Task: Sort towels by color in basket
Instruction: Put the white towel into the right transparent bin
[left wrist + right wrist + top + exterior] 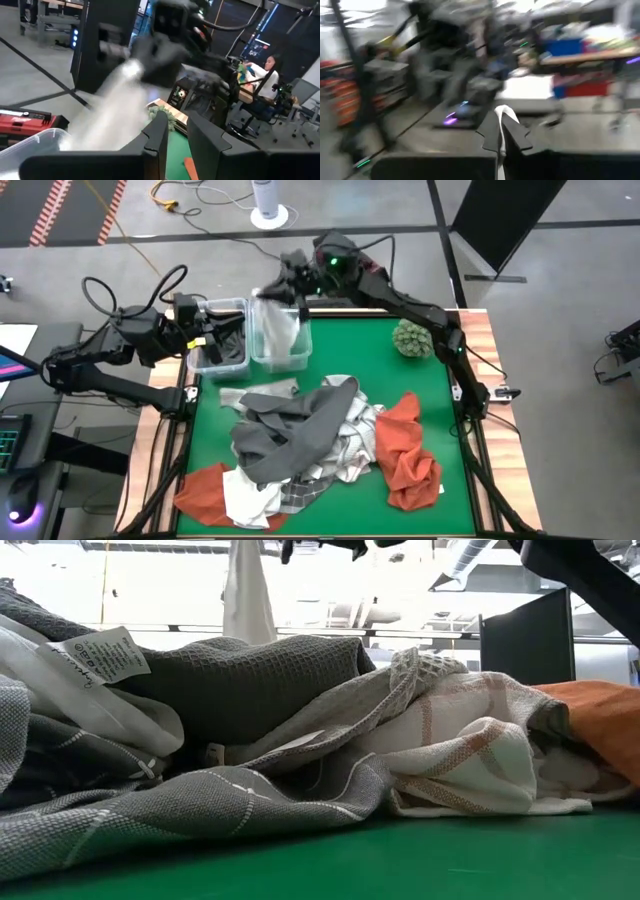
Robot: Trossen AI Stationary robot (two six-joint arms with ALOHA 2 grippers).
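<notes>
A robotics lab; grey floor with hazard tape (60, 210); cables (200, 195); person (262, 75) at cluttered desks.

The green worktop (420, 395) carries a heap of towels (300, 445). Beyond the heap stand two clear bins (250, 335) side by side; a green ball (411, 338) sits well right of the bins.

White towel (117, 107) motion-blurred beyond detail

Towels heaped mid-desk toward near edge: dark grey towel (290, 435) on top, checked one (345, 445) under, rust-orange towels (405, 450) right & near-left corner. White towel (278, 320) hangs over far-left bins.
</notes>
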